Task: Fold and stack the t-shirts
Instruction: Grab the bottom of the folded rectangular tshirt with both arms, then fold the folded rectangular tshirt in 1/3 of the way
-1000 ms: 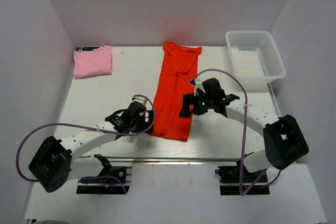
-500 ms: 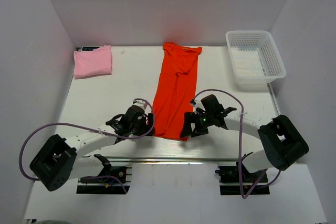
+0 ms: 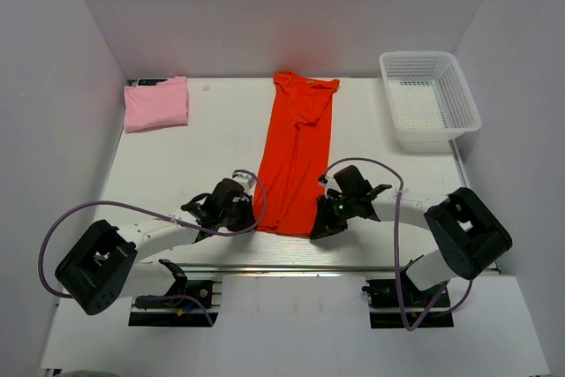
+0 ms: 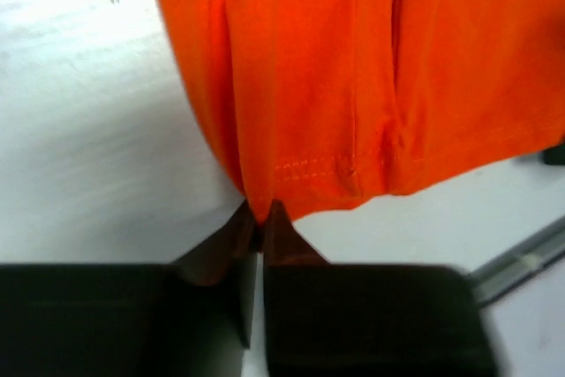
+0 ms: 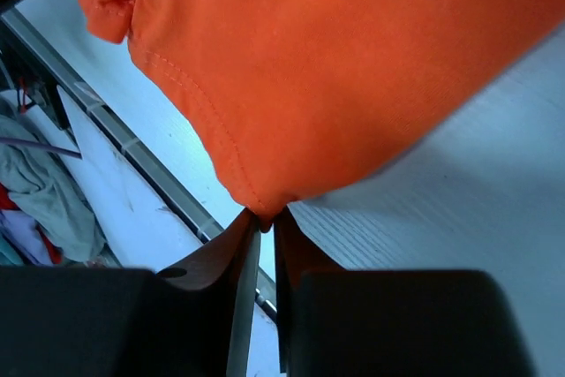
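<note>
**A:** What are the pincers doing?

**B:** The left gripper [image 4: 260, 218] has its two fingers pressed together on the near left corner of the orange shirt [image 3: 296, 152], right at the stitched hem. The right gripper [image 5: 262, 218] is pinched onto the near right corner of the same hem. A little cloth bulges out just past its tips.

**A:** And how does the shirt lie?

**B:** It lies flat on the table [image 3: 194, 152] near the middle, as a long narrow strip. Its long axis runs near to far, with the neck at the far end by the back wall and the hem at the near end, toward the arm bases. It leans slightly, so the far end sits a little to the right of the near end. In the left wrist view, creases run along its length.

**A:** Anything else out there?

**B:** A folded pink shirt [image 3: 156, 103] sits in the far left corner, well apart. A white basket [image 3: 439, 137] sits at the far right.

**A:** What has changed?

**B:** A second ago the right gripper was at the shirt's right edge, a little short of the hem. The left gripper stood just left of the hem. Both have since come to the near corners. The near end looked wider and more skewed then, and now it is slimmer. The pink shirt and the basket have not moved.
</note>
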You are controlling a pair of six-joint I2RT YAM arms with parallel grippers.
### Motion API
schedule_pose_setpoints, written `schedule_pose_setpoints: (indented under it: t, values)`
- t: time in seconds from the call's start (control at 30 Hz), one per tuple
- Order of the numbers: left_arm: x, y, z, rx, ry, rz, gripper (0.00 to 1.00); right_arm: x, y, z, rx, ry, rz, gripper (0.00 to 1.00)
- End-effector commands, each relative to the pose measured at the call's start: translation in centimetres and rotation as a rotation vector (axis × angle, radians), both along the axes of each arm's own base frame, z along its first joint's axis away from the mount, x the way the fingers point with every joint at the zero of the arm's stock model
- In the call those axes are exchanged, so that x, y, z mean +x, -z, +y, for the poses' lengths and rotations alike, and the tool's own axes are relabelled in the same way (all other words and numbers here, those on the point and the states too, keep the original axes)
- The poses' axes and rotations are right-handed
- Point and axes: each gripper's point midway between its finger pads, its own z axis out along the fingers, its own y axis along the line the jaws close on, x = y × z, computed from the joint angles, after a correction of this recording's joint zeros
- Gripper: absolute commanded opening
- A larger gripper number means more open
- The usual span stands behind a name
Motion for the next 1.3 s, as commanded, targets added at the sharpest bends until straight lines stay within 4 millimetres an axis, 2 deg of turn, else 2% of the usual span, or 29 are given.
schedule_pose_setpoints:
  t: [0.0, 0.03, 0.07, 0.1, 0.27, 0.3, 0.37, 0.4, 0.47, 0.5, 0.67, 0.8, 0.83, 0.87, 0.9, 0.97, 1.0, 1.03, 1.1, 1.13, 1.2, 1.23, 1.27]
  values:
    - [-1.4, 0.5, -0.3, -0.023, 0.058, 0.049, 0.05, 0.5, 0.0, 0.5, 0.012, 0.009, -0.021, 0.16]
    - [-1.6, 0.3, -0.5, -0.024, 0.064, 0.062, 0.00, 0.5, -0.1, 0.6, 0.015, 0.001, -0.028, 0.04]
    - [-1.6, 0.3, -0.5, -0.024, 0.064, 0.062, 0.00, 0.3, -0.2, 0.6, 0.020, -0.009, -0.030, 0.01]
    - [-1.7, 0.4, -0.3, -0.018, 0.064, 0.069, 0.00, 0.2, -0.3, 0.7, 0.024, -0.021, -0.038, 0.00]
    - [-2.0, -1.9, -1.4, -0.102, 0.116, 0.031, 0.00, -0.1, -0.8, 0.4, 0.031, -0.054, -0.081, 0.00]
    - [-2.7, -2.2, -1.8, -0.127, 0.143, 0.049, 0.00, -0.3, -1.8, 0.7, 0.060, -0.070, -0.100, 0.00]
    - [-3.3, -3.4, -2.2, -0.164, 0.167, 0.042, 0.00, -1.1, -1.9, 0.4, 0.064, -0.091, -0.100, 0.00]
    - [-3.5, -3.6, -2.1, -0.165, 0.167, 0.041, 0.00, -1.0, -2.8, 0.5, 0.082, -0.095, -0.132, 0.00]
    - [-3.5, -4.1, -1.9, -0.163, 0.161, 0.033, 0.00, -1.1, -2.9, 0.2, 0.080, -0.092, -0.150, 0.00]
    - [-2.9, -4.8, -2.0, -0.165, 0.160, -0.001, 0.00, -0.6, -3.7, 0.3, 0.097, -0.079, -0.187, 0.00]
    - [-1.0, -7.5, -3.6, -0.205, 0.164, -0.057, 0.00, 1.1, -3.5, 0.5, 0.051, -0.035, -0.208, 0.00]
    - [1.6, -7.2, -4.3, -0.169, 0.095, -0.048, 0.00, 3.4, -4.5, 2.0, 0.087, 0.019, -0.230, 0.00]
    - [2.3, -7.8, -4.9, -0.170, 0.095, -0.051, 0.00, 4.1, -4.7, 2.1, 0.090, 0.036, -0.246, 0.00]
    - [2.9, -7.8, -5.1, -0.165, 0.076, -0.047, 0.00, 4.7, -4.7, 2.1, 0.078, 0.057, -0.260, 0.00]
    - [3.5, -6.9, -4.9, -0.136, 0.056, -0.024, 0.00, 5.5, -5.3, 2.3, 0.082, 0.068, -0.286, 0.00]
    - [5.0, -8.0, -5.6, -0.148, 0.032, -0.038, 0.00, 7.4, -6.1, 1.8, 0.038, 0.121, -0.336, 0.00]
    - [5.6, -7.7, -5.2, -0.127, 0.008, -0.030, 0.00, 8.1, -6.4, 1.5, 0.024, 0.143, -0.349, 0.00]
    - [6.6, -8.3, -5.7, -0.122, 0.000, -0.038, 0.00, 8.7, -6.9, 1.2, 0.007, 0.152, -0.360, 0.00]
    - [8.4, -8.9, -5.2, -0.107, -0.046, -0.045, 0.00, 9.9, -7.8, 1.0, -0.001, 0.180, -0.396, 0.00]
    - [9.3, -10.0, -5.5, -0.107, -0.048, -0.070, 0.00, 11.0, -8.8, 1.0, 0.008, 0.201, -0.419, 0.00]
    - [11.0, -9.5, -4.6, -0.079, -0.096, -0.056, 0.00, 12.2, -8.8, 0.4, -0.021, 0.243, -0.429, 0.00]
    - [12.0, -10.2, -4.5, -0.074, -0.115, -0.066, 0.00, 13.1, -9.9, 0.5, -0.012, 0.259, -0.450, 0.00]
    - [12.6, -10.2, -4.4, -0.070, -0.126, -0.061, 0.00, 13.9, -9.9, 0.1, -0.021, 0.280, -0.454, 0.00]
